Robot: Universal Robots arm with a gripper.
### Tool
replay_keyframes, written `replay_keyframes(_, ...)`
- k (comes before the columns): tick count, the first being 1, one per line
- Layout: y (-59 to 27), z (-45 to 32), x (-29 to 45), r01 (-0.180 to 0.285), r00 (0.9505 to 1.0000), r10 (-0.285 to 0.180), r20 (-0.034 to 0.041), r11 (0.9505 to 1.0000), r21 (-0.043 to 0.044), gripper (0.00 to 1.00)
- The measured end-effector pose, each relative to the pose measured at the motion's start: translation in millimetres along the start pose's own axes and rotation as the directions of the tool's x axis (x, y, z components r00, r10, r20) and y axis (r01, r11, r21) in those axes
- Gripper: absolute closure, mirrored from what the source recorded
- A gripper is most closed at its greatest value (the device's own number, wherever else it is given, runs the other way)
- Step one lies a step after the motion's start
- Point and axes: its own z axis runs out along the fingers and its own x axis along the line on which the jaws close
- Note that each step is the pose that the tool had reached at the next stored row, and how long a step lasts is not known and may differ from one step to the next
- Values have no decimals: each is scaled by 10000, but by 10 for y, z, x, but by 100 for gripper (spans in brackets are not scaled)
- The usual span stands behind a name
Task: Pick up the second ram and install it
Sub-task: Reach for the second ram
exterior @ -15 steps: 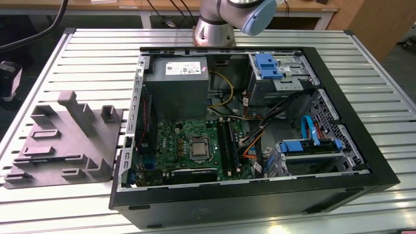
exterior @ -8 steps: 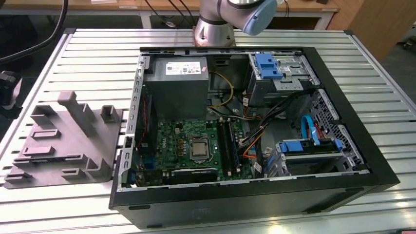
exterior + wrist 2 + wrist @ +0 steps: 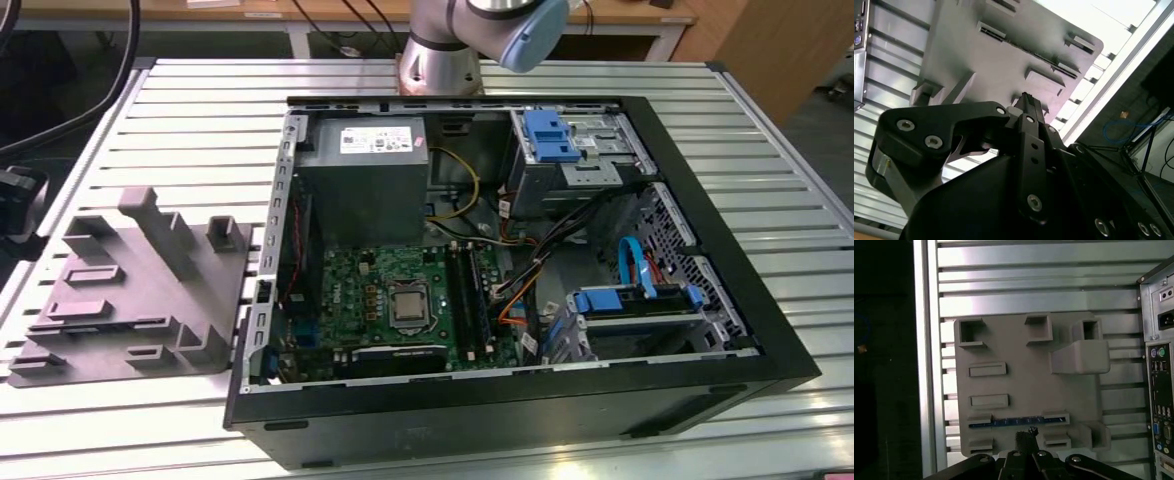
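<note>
Slatted metal table [image 3: 174,120] carries everything, w/ wooden desks behind it in the exterior view. Biggest item is an open black PC case [image 3: 534,410], lying on its side w/ the inside facing up. It holds a grey power supply [image 3: 360,180] and a green motherboard [image 3: 360,290]. Arm [image 3: 467,30] rises from the table's far edge, behind the case.

Grey plastic holder [image 3: 134,290] sits on the table at the exterior view's left, just beside the case and apart from it; it has raised blocks and slots.

Gripper [image 3: 1026,436] hangs over the holder in both wrist views [image 3: 1026,97]. Its fingers are together.

Second ram [image 3: 1016,421] stands on edge in one of the holder's slots, a thin blue strip betw. two grey end blocks, not in the case. Second wrist view shows its dark edge [image 3: 1024,50] along the holder. Gripper tip is well above the stick, clear of it.
</note>
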Motion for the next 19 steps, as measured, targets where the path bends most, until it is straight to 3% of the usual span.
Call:
replay_keyframes(9,-85,127,18,0,10000,0,2,10000,-1,90)
replay_keyframes(19,-124,280,21,0,10000,0,0,10000,0,90)
